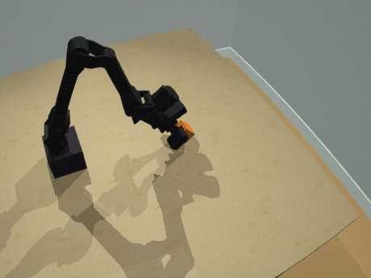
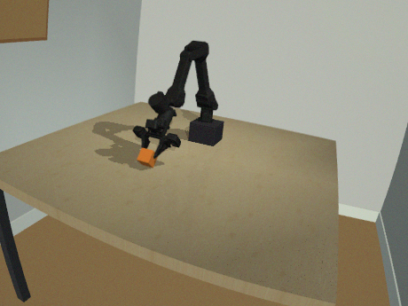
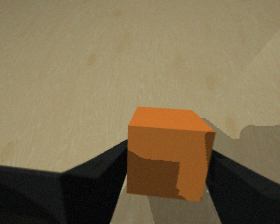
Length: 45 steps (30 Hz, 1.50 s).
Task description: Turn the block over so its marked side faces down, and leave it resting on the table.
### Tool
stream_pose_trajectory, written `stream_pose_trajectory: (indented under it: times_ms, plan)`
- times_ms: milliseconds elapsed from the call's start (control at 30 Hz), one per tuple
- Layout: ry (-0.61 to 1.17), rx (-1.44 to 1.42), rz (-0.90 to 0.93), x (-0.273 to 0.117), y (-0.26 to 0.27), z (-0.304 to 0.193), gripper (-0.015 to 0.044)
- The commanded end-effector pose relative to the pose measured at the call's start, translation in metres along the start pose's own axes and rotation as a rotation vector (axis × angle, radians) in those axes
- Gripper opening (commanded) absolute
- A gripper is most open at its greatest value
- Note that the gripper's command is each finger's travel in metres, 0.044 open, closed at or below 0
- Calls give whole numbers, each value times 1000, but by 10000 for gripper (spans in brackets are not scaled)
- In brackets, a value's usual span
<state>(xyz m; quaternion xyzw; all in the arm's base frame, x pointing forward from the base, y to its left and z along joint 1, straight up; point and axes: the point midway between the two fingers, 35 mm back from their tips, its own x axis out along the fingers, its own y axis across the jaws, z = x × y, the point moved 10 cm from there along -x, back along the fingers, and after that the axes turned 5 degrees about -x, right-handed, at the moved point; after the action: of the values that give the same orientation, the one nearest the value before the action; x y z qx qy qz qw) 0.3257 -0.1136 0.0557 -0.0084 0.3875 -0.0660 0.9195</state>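
Orange block (image 3: 169,152): rigid, probably light, flat faces. Gripper (image 3: 167,177) clamped on opposite sides, fingers at 3 and 9 o'clock. Hold mid-face.

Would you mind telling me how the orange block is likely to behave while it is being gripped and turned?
The orange block looks rigid: its edges stay straight between the end effector fingers. Its flat faces suggest it will probably settle rather than roll once set on the table. Plain smooth sides might let it slip if the hold loosens.
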Motion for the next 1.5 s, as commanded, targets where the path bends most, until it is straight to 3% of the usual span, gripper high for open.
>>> stream_pose_trajectory:
  times_ms: [0, 533, 1167, 1467]
  plan:
    - [-40, 5, 1, 4, 2, -12, 0]
    - [-279, -1, -18, -1, 7, -46, 0]
    - [-326, -2, -22, -3, 7, -49, 0]
    - [-326, -2, -22, -3, 7, -49, 236]
